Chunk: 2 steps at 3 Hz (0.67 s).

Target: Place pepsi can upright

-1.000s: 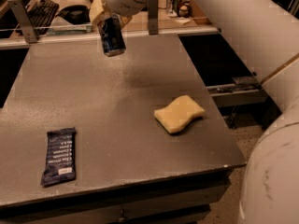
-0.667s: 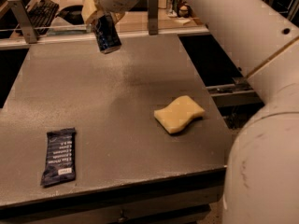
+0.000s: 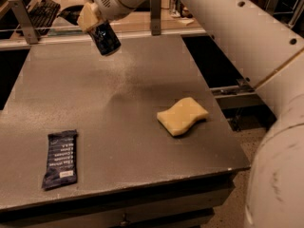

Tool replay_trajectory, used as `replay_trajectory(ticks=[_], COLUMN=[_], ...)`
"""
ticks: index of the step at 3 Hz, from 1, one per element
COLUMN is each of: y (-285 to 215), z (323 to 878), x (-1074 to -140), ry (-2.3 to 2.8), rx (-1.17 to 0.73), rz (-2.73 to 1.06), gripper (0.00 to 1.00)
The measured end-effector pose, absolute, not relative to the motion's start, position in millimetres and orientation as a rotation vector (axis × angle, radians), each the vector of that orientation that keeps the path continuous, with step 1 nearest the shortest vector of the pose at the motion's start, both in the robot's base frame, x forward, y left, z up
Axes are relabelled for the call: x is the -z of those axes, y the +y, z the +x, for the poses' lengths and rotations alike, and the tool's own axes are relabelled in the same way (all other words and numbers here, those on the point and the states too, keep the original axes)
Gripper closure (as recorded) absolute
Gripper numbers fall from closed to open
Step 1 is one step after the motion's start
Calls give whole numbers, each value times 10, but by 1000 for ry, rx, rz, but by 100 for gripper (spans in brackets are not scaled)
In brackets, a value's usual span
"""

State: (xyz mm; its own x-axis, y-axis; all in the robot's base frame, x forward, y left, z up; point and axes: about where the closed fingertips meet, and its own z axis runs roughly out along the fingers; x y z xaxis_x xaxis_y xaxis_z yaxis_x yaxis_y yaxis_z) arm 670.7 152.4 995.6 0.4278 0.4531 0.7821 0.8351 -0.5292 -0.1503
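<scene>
Camera view takes in a grey table, and clock directions below are read from its middle. At about 8 o'clock a flat dark blue snack wrapper lies on the surface, well apart from everything else and no part of this job.

Toward 11 o'clock, near the far edge, the gripper hangs above the tabletop with its fingers clamped on the pepsi can. The can is off the surface and tilted, its lower end leaning toward 5 o'clock, so it probably needs to be levelled before it can stand on its base. The open stretch of table beneath it looks like the reason for carrying it there: nothing nearby would knock it over.

At 3 o'clock a yellow sponge rests flat, well apart from the can. The white robot arm reaches in from the right across the far side.
</scene>
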Motion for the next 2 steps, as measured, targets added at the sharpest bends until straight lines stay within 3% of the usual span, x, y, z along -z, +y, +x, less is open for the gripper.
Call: replay_trajectory(ticks=[2], y=[1187], z=[6528], x=[-9496], ry=[-1223], rx=[983], rz=[-1803], gripper=[100])
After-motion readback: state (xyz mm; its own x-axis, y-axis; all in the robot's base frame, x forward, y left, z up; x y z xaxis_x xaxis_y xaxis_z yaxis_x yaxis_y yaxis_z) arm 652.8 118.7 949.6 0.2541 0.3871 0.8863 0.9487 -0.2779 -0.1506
